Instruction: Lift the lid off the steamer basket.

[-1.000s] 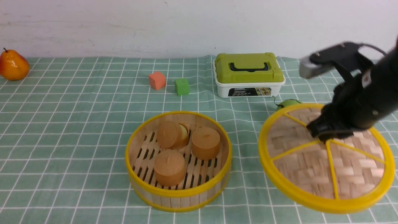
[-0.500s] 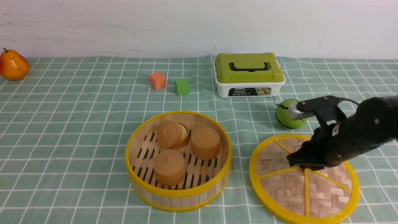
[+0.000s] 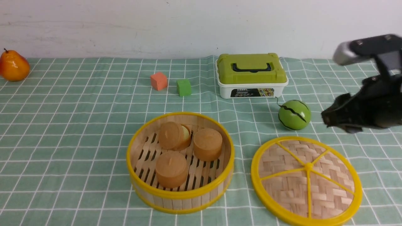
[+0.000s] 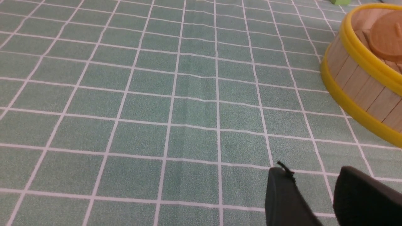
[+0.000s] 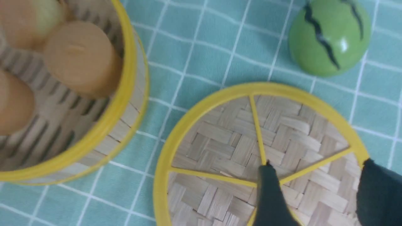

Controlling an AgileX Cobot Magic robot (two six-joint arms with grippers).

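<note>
The round woven lid [image 3: 289,185] with a yellow rim lies flat on the cloth [image 3: 78,125], just right of the open steamer basket [image 3: 180,201], not touching it.

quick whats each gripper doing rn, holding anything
left gripper: open, holding nothing, over the tablecloth.
right gripper: open, holding nothing; the lid lies flat on the tablecloth, not gripped.

pear [image 3: 13,66] far left | orange cube [image 3: 158,81], green cube [image 3: 183,87] far centre, just beside each other | green-lidded white box [image 3: 252,75] right of them | striped green ball [image 3: 294,114] nearer, right
</note>
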